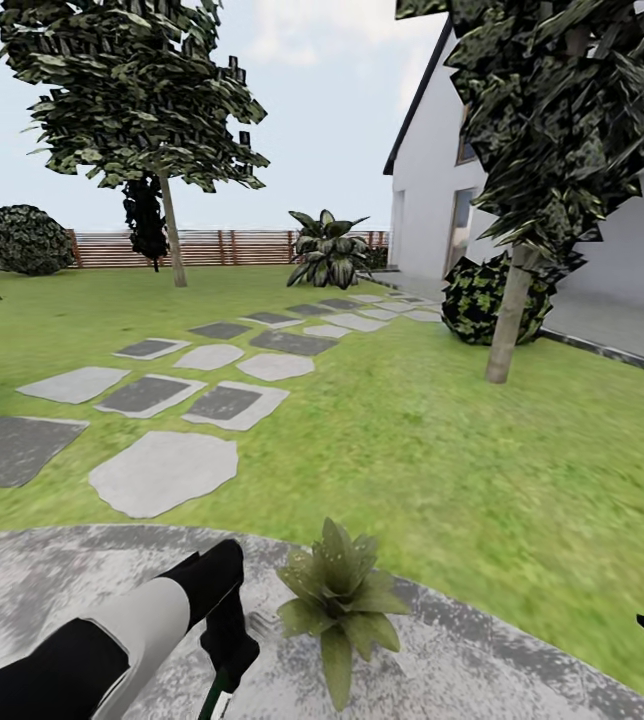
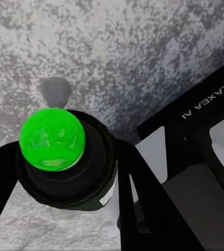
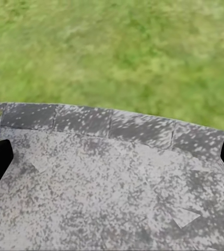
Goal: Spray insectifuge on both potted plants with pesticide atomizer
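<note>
The pesticide atomizer is pinched in the left gripper, bright green cap toward the wrist camera, held low over the grey patio, probably so the nozzle can be aimed. One potted plant sits just beside it on the paving. The right gripper is spread wide over the patio edge, nothing held. Lawn and stepping stones lie beyond.

Home garden: lawn, fence, house
</note>
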`<state>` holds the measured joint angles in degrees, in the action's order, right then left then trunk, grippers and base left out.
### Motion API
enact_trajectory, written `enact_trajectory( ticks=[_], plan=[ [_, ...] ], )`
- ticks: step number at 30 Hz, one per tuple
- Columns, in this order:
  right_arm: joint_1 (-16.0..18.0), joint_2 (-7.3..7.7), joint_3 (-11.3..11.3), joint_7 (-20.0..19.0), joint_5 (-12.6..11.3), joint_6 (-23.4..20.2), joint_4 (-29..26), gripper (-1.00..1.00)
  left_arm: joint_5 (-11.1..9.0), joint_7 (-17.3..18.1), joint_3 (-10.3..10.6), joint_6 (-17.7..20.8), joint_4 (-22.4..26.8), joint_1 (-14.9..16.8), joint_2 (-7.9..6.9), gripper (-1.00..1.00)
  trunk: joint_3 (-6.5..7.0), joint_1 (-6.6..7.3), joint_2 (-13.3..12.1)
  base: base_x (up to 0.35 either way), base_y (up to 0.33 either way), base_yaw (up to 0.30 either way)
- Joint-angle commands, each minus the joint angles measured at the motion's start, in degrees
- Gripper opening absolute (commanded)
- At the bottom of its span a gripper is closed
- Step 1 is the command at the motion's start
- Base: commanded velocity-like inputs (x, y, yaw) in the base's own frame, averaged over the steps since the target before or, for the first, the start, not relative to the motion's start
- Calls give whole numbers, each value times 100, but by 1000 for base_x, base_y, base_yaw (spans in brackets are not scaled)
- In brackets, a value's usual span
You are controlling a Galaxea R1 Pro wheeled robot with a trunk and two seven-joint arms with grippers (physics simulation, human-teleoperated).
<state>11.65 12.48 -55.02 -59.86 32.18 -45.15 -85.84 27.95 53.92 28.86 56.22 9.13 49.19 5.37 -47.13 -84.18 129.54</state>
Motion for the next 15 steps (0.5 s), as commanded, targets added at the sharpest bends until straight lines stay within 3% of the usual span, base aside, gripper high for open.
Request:
enact_trajectory(
  ticks=[1, 15],
  plan=[
    [9, 0, -8, -55, 52, -16, -3, 100, 61, 50, -12, 29, 9, 3, 14, -100, -7, 0, 3, 64, -156, 1],
    [10, 5, -9, -56, 52, -14, -3, 100, 61, 46, 7, 20, 10, -5, 107, -100, -123, 0, 3, 5, -24, 0]
  ],
)
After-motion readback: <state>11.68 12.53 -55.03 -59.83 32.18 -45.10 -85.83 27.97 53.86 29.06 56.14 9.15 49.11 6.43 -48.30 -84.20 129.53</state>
